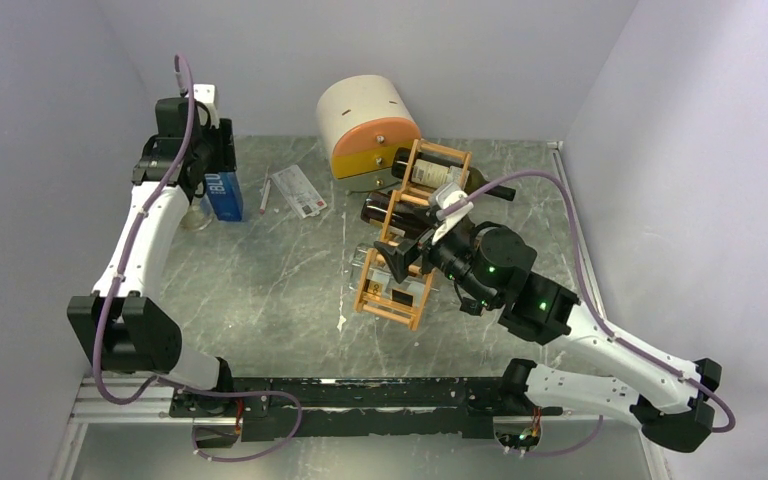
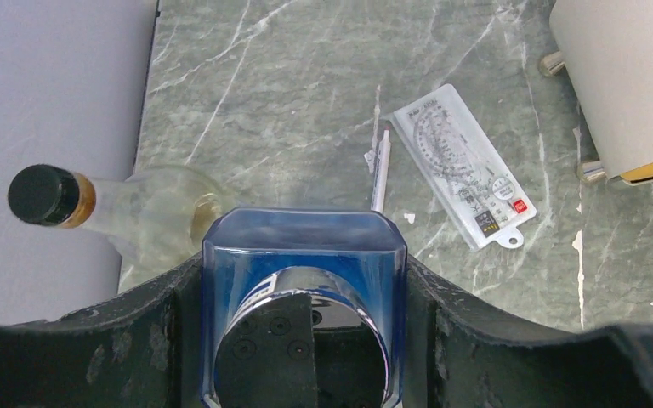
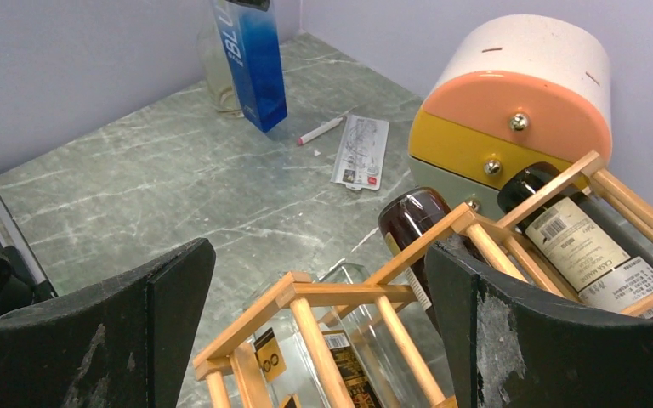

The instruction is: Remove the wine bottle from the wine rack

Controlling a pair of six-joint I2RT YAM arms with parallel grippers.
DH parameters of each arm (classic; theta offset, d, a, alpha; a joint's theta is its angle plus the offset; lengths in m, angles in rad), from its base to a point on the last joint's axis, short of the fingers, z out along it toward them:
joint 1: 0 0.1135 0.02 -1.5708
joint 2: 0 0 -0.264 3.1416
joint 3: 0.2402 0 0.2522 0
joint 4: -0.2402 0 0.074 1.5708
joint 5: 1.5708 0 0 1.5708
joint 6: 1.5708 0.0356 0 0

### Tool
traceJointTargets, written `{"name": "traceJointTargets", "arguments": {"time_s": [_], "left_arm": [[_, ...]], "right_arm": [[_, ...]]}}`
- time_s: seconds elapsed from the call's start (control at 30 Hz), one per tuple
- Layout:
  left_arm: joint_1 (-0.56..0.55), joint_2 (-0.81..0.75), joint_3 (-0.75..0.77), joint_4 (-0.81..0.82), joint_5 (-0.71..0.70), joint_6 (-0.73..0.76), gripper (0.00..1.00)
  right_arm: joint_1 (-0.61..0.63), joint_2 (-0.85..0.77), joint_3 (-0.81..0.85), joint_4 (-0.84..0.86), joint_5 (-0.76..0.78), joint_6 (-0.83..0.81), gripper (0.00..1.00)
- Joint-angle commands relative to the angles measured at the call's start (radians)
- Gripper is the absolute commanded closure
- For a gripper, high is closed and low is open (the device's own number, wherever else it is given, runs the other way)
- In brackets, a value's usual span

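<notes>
The light wooden wine rack (image 1: pixel 412 240) lies tilted at the table's middle and also shows in the right wrist view (image 3: pixel 353 294). It holds a dark wine bottle with a white label (image 1: pixel 442 176) (image 3: pixel 580 240) on the far tier. A brown bottle (image 1: pixel 385 210) (image 3: pixel 411 223) sits in the middle tier and a clear bottle (image 1: pixel 380 276) (image 3: pixel 353 344) in the near tier. My right gripper (image 1: pixel 406 258) (image 3: pixel 323 297) is open just above the rack's near tiers, and holds nothing. My left gripper (image 1: pixel 212 165) (image 2: pixel 303 285) is shut on a blue square bottle (image 1: pixel 224 192) (image 2: pixel 306 242) at the far left.
A round cream-and-orange drawer box (image 1: pixel 368 125) (image 3: pixel 519 93) stands right behind the rack. A pen (image 2: pixel 380 170) and a clear plastic ruler card (image 2: pixel 468 166) lie between the arms. A clear bottle with a black cap (image 2: pixel 136 212) stands by the left wall.
</notes>
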Motion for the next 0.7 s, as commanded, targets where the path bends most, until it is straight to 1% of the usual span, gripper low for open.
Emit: {"name": "traceJointTargets", "arguments": {"time_s": [0.0,0.13,0.4,0.47,0.5,0.53,0.6,0.63,0.67], "left_arm": [[0.02,-0.012,0.019,0.216,0.044,0.033,0.93],[0.026,0.012,0.009,0.234,0.043,0.035,0.93],[0.046,0.072,0.023,0.188,0.029,0.016,0.93],[0.049,0.085,0.029,0.172,0.015,0.01,0.9],[0.051,0.09,0.031,0.168,0.005,0.007,0.86],[0.053,0.092,0.031,0.166,-0.014,0.001,0.8],[0.057,0.095,0.024,0.167,-0.053,-0.001,0.64],[0.059,0.093,0.017,0.17,-0.052,0.003,0.52],[0.06,0.092,0.011,0.173,-0.047,0.006,0.45]], "right_arm": [[-0.005,0.016,0.067,-0.035,0.013,0.02,0.0],[-0.004,0.028,0.088,-0.058,0.01,0.03,0.0],[-0.006,0.029,0.083,-0.068,0.04,0.04,0.0],[-0.004,0.039,0.085,-0.071,0.04,0.042,0.0],[-0.005,0.045,0.087,-0.073,0.04,0.043,0.0],[-0.005,0.052,0.091,-0.077,0.039,0.043,0.0],[-0.005,0.065,0.097,-0.084,0.038,0.046,0.0],[-0.004,0.07,0.101,-0.088,0.036,0.048,0.0],[-0.004,0.076,0.102,-0.091,0.035,0.05,0.0]]}}
